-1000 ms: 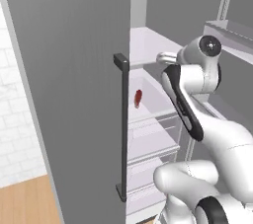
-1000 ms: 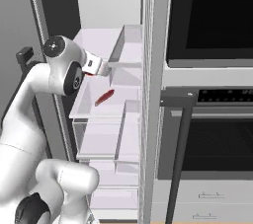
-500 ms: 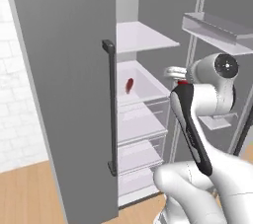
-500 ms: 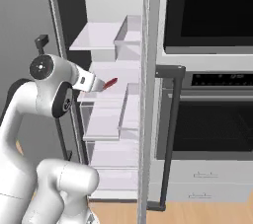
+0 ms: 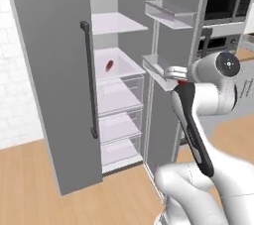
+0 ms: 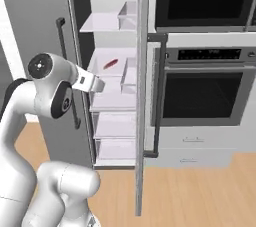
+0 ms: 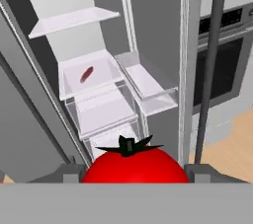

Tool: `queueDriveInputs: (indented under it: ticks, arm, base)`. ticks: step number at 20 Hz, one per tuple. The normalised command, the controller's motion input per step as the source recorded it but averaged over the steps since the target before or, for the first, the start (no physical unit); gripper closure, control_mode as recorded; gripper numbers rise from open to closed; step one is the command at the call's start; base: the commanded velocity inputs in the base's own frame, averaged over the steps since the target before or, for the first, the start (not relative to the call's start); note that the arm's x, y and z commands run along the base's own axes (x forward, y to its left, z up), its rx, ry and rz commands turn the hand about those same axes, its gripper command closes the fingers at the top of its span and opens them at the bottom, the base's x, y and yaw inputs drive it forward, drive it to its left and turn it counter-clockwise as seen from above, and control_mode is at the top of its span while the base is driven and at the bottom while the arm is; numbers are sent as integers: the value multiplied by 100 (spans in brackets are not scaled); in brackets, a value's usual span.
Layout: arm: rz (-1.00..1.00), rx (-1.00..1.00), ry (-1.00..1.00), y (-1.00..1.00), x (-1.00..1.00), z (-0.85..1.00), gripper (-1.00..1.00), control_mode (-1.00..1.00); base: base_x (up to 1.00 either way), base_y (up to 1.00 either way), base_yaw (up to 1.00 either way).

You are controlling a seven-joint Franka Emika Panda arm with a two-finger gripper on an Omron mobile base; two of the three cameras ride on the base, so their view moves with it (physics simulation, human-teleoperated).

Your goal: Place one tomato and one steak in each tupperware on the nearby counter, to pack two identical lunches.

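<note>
A red tomato (image 7: 134, 166) with a dark green stem sits between my gripper's (image 7: 134, 174) two fingers, and the gripper is shut on it. In the base views the gripper (image 5: 174, 73) (image 6: 95, 85) hangs in front of the open fridge, outside its shelves. A small red steak (image 5: 108, 65) (image 6: 110, 64) (image 7: 86, 74) lies on the fridge's middle white shelf, well beyond the gripper. A bit of the counter, with a container on it, is in view at the right edge of the left base view.
The fridge's left door (image 5: 49, 70) is shut, with a long dark handle (image 5: 89, 80). Its right door (image 6: 141, 71), seen edge-on, carries door bins (image 5: 166, 12). A built-in oven (image 6: 200, 96) stands to the right. Wooden floor (image 5: 39, 179) lies below.
The whole picture has shifted: the base has backed away from the fridge, which now looks farther off. The gripper keeps the tomato and has come out of the shelves.
</note>
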Motion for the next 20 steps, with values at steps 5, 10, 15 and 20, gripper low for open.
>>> queueDriveInputs:
  ticks: [5, 10, 15, 20]
  arm:
    - [0, 0, 0, 0, 0, 0, 100, 100]
    - [0, 0, 0, 0, 0, 0, 100, 100]
    - [0, 0, 0, 0, 0, 0, 100, 100]
    - [0, 0, 0, 0, 0, 0, 100, 100]
  base:
    - [-57, -60, -49]
    - [-2, -45, -64]
    - [5, -46, -65]
    - [67, -21, -45]
